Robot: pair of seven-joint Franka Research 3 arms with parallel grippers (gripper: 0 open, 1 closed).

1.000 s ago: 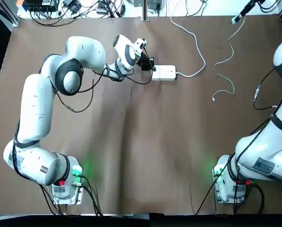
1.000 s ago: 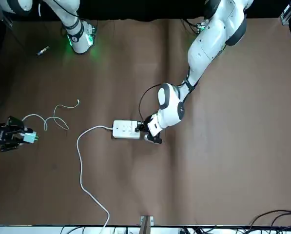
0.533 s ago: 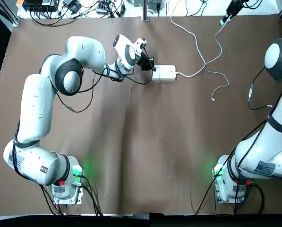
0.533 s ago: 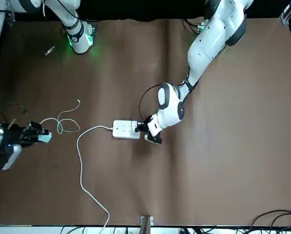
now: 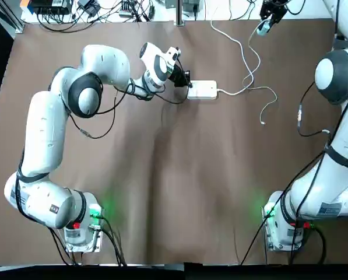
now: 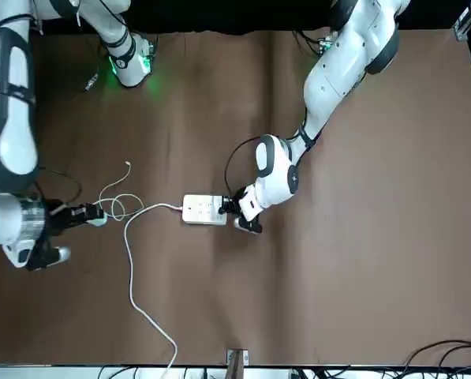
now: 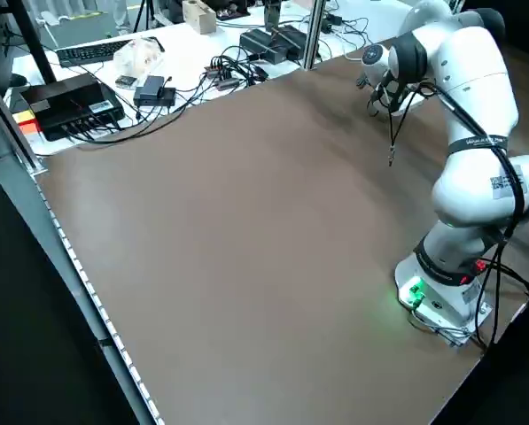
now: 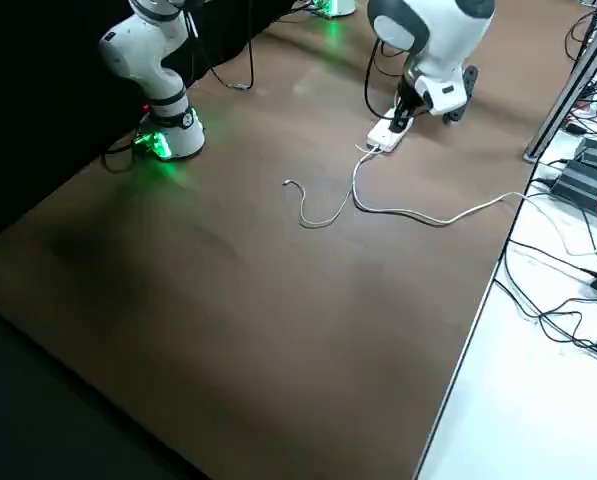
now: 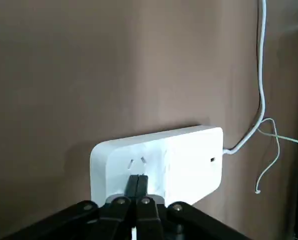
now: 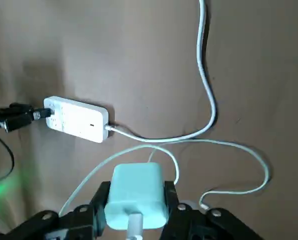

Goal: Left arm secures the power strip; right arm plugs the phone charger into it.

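Observation:
The white power strip lies flat on the brown table, its thick white cord running to the far edge. My left gripper is shut, its joined fingertips pressed against the strip's socket end. My right gripper hovers over the far edge, right of the strip, shut on the teal phone charger. The charger's thin white cable loops down onto the table. In the right wrist view the strip lies well away from the charger. In the front view the right gripper is left of the strip.
Loose cables and black electronics crowd the white bench beyond the table's far edge, with a metal post at its middle. The arm bases glow green at the near edge. The thick cord curves between the right gripper and the strip.
My right gripper has carried the charger along the far edge toward the strip, and the thin cable trailed after it. The left gripper and the strip have not moved.

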